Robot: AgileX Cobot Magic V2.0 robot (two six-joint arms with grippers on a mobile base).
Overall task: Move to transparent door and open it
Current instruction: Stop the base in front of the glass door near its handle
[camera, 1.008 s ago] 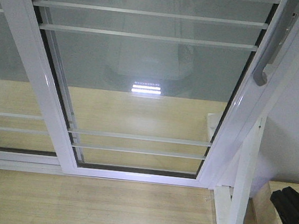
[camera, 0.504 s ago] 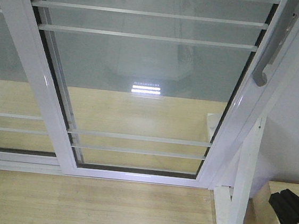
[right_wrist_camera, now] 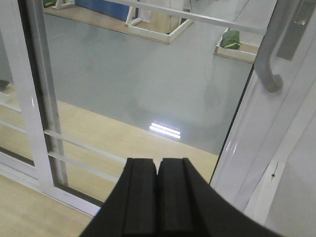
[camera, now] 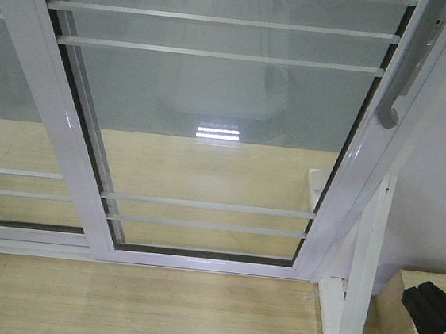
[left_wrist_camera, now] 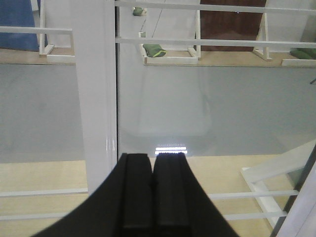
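Note:
The transparent door (camera: 220, 119) fills the front view: clear glass in a white frame with thin white horizontal bars. Its grey curved handle (camera: 388, 113) sits on the right upright, and it shows in the right wrist view (right_wrist_camera: 269, 64) up and to the right of my right gripper (right_wrist_camera: 158, 160). That gripper is shut and empty, clear of the handle. My left gripper (left_wrist_camera: 153, 157) is shut and empty, facing the glass next to a white upright (left_wrist_camera: 96, 98). The door stands closed.
A similar glass panel without a handle (camera: 9, 152) stands to the left. A white wall (camera: 443, 198) and a white post (camera: 357, 293) are at the right, with a wooden box (camera: 395, 313) below. The wooden floor (camera: 137, 301) lies in front. Green cushions (left_wrist_camera: 154, 50) lie beyond the glass.
The black right arm at the bottom right of the front view has sunk slightly. The door and handle have not visibly moved.

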